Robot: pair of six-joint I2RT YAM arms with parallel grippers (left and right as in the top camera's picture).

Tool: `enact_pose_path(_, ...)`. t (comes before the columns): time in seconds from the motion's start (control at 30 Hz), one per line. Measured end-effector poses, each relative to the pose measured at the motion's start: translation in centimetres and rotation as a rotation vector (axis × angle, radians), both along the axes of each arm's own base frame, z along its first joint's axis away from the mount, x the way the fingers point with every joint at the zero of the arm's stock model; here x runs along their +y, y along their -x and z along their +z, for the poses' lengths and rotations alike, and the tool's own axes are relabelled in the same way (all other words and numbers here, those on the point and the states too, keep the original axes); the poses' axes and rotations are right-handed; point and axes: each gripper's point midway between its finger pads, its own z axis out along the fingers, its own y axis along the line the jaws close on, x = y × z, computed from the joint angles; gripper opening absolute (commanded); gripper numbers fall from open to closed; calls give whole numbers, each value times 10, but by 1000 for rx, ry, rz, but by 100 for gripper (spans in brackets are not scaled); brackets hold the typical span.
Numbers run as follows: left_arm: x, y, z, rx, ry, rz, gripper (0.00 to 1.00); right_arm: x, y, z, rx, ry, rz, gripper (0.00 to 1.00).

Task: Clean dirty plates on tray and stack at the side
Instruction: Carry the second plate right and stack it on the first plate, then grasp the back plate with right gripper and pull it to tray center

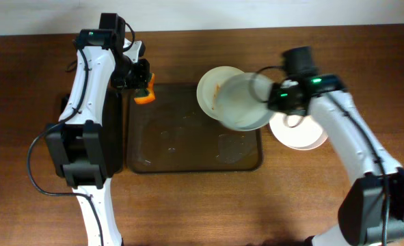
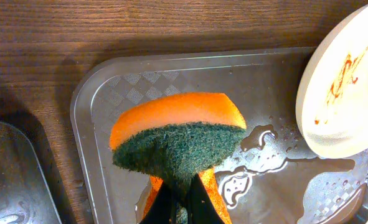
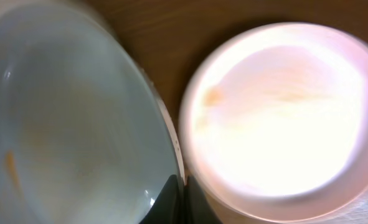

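My right gripper [image 1: 278, 96] is shut on the rim of the pale mint green plate [image 1: 246, 102] and holds it tilted above the right end of the brown tray [image 1: 188, 147]. In the right wrist view the mint plate [image 3: 71, 124] fills the left side, pinched by the fingers [image 3: 185, 199]. A white plate [image 1: 215, 83] with orange-red streaks lies at the tray's far edge, partly under the mint plate; it also shows in the left wrist view [image 2: 345, 81]. Another white plate [image 1: 301, 134] sits on the table right of the tray, bright in the right wrist view [image 3: 277, 112]. My left gripper [image 1: 141, 85] is shut on an orange sponge.
The orange sponge [image 2: 180, 134] has a green scouring side and hangs over the wet tray's [image 2: 109, 93] far left corner. A dark narrower tray [image 2: 9, 174] lies left of the brown tray, mostly under my left arm. Water puddles [image 2: 252, 168] lie on the brown tray.
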Motion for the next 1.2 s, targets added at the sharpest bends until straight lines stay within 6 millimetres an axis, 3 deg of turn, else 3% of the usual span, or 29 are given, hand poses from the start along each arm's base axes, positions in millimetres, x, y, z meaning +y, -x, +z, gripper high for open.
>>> enact_pose_path(0.17, 0, 0, 0, 0, 0, 0, 0, -93, 16, -14, 51, -26, -237, 4)
enact_pose_path(0.23, 0, 0, 0, -1, 0, 0, 0, -114, 29, -28, 81, -30, -299, 4)
enact_pose_path(0.37, 0, -2, 0, -9, 0, 0, 0, -120, 43, -47, 119, -35, -324, 5)
enact_pose_path(0.43, 0, -3, 1, -12, 1, 0, 0, -119, 48, -53, 134, -33, -325, 40)
enact_pose_path(0.6, 0, -3, 1, -13, 1, 0, 0, -119, 48, -54, 132, -34, -321, 42)
enact_pose_path(0.7, 0, -4, 1, -16, 1, 0, 0, -107, 40, -47, 112, -98, -296, 42)
enact_pose_path(0.8, 0, -4, 1, -15, 1, 0, 0, -80, 3, -20, -18, -160, -208, 41)
enact_pose_path(0.83, 0, -4, 1, -15, 1, 0, 0, -67, -11, -11, -69, -172, -168, 41)
enact_pose_path(0.93, 0, -4, 1, -16, 1, 0, 0, 3, -39, 9, -178, -202, -27, 36)
enact_pose_path(1.0, 0, -4, 1, -16, 1, 0, 0, 46, -41, 4, -174, -190, -13, 31)
enact_pose_path(1.1, 1, -4, 0, -16, -6, 1, 0, 76, -46, -19, -151, -175, -39, 25)
enact_pose_path(1.2, 3, -4, 0, -17, -18, 3, 0, 93, -41, -58, -71, -153, -70, 23)
